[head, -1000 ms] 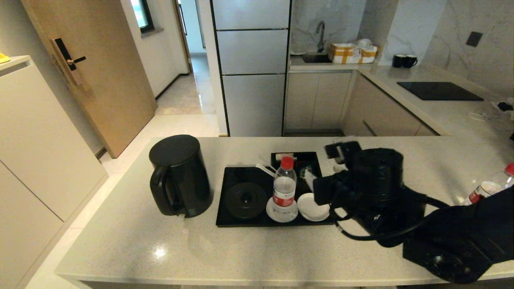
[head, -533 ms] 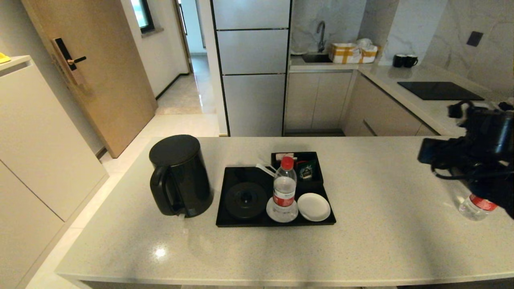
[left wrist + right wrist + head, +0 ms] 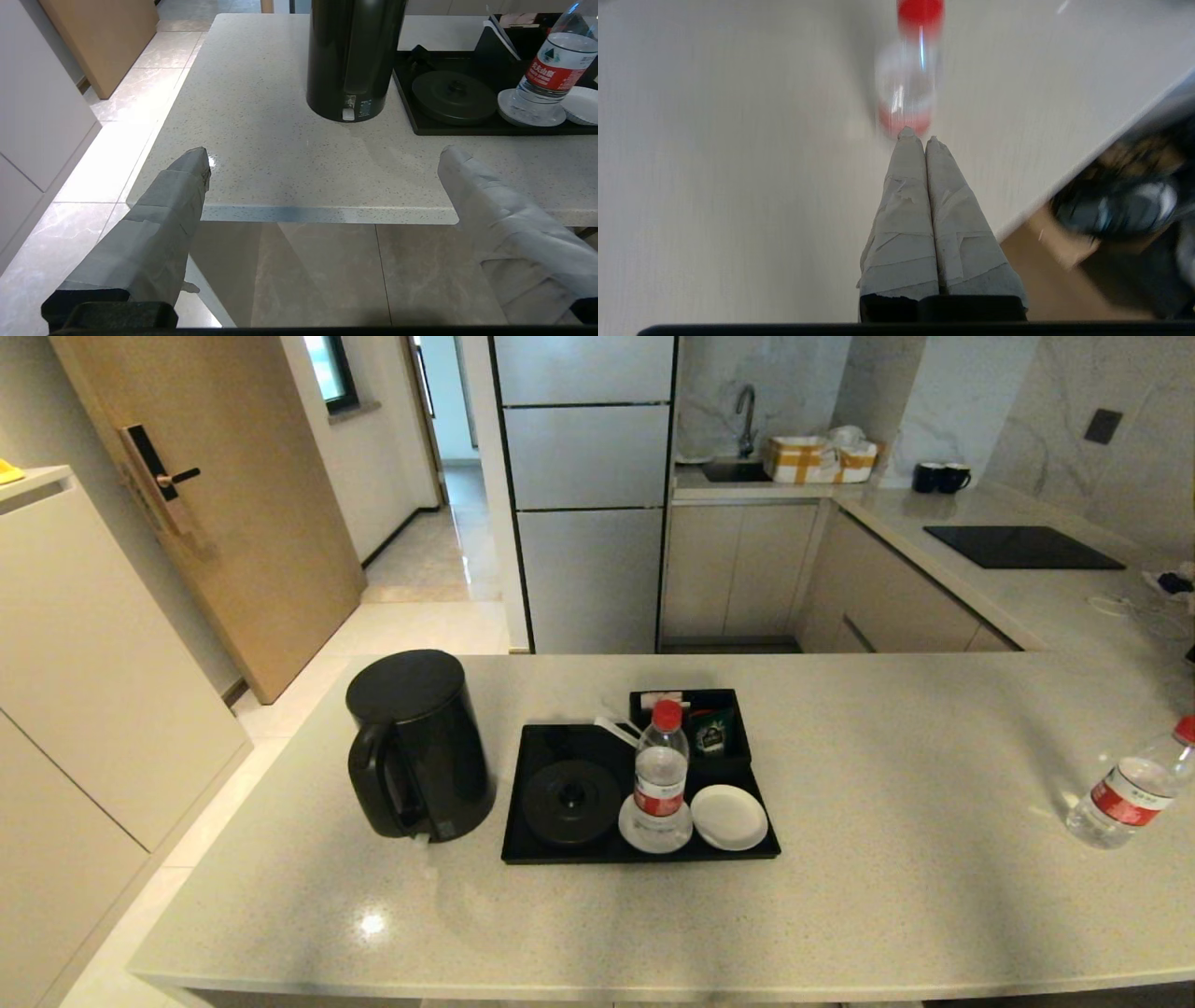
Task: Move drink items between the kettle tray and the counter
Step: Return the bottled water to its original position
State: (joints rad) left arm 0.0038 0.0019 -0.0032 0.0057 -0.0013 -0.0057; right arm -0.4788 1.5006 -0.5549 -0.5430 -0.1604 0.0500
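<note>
Stock on my tabletop: one water bottle upright on a white saucer inside the kettle tray, centre of the scene, just right of the round kettle base, with a second saucer empty beside it. Second water bottle at the far right on bare stone, well apart from the tray, its long axis appearing to lean, cap toward the far right. Black kettle on the stone left of the tray. My right gripper: jaws pressed together, empty, pointing at that right-hand bottle, which lies straight ahead of the tips, cap end away; touching or just short, I cannot tell. My left gripper: jaws spread wide, empty, parked off the near left edge. Judgement: the right arm is far nearer the loose bottle, but I must open the jaws before any grasp.
</note>
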